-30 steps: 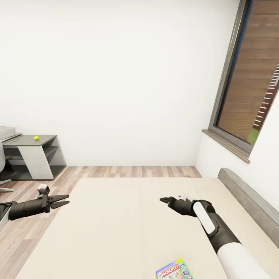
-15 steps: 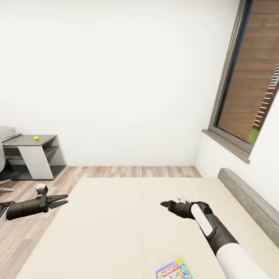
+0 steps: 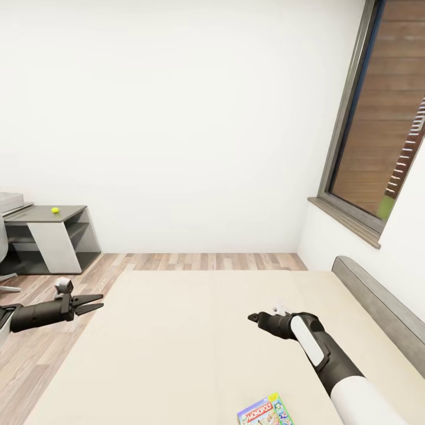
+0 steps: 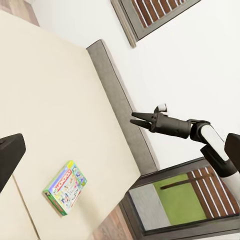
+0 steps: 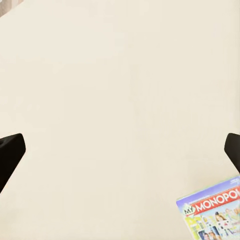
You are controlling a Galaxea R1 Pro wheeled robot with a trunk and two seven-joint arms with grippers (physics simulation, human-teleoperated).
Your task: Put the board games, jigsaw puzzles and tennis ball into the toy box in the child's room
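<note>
A Monopoly board game (image 3: 265,411) lies flat on the cream bed (image 3: 177,330), near its front edge; it also shows as the colourful box (image 4: 65,187) and the Monopoly lid (image 5: 212,212). The tennis ball (image 3: 55,210) rests on the low dark-grey section of the table (image 3: 65,213) at the far left. My right gripper (image 3: 252,319) hovers open over the mattress, well beyond the box, and appears as the right gripper (image 4: 136,119). My left gripper (image 3: 98,302) is open over the bed's left edge. A light grey edge (image 3: 10,200) at the left border may be the toy box. The jigsaw puzzles are out of view.
A grey padded headboard (image 3: 378,307) runs along the bed's right side under a large window (image 3: 383,118). Wood-plank floor (image 3: 200,261) lies between the bed and the white back wall. Part of a grey chair (image 3: 3,260) stands by the table.
My right gripper has sunk a little toward the mattress. The left gripper has barely moved. Nothing else has moved.
</note>
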